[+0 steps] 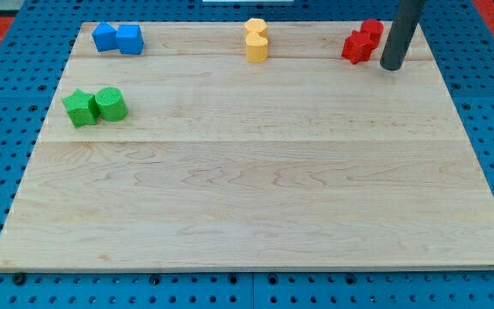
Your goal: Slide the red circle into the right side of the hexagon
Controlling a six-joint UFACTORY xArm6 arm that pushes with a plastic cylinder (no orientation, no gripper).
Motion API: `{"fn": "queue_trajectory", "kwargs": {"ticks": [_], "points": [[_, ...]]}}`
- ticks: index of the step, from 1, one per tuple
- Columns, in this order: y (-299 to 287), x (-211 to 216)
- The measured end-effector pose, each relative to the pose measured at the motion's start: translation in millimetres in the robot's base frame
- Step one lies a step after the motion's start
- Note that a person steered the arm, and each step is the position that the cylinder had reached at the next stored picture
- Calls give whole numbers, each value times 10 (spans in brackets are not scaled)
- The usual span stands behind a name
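Red blocks, two pressed together, the circle behind a star-shaped one, sit near the board's top right corner with my tip just beside them on the right; the rod has no jaws. Yellow blocks at top centre, blue blocks and green blocks toward the left edge lie well apart from any push.

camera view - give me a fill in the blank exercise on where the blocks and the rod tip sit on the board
1. My tip sits just to the view's ____ of the red blocks.
2. The two blue blocks lie in the board's top ____ corner.
3. The yellow blocks are together near the view's ____ edge.
4. Below the blue pair sit two ____ blocks.

Missing words: right; left; top; green
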State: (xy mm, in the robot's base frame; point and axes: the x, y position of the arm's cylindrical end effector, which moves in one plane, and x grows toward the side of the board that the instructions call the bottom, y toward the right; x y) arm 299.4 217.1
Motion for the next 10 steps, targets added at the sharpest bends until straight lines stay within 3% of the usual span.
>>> {"fn": "queue_trajectory", "kwargs": {"ticks": [4,8,10], "points": [[253,39],[309,-814],[-1308,-787]]}}
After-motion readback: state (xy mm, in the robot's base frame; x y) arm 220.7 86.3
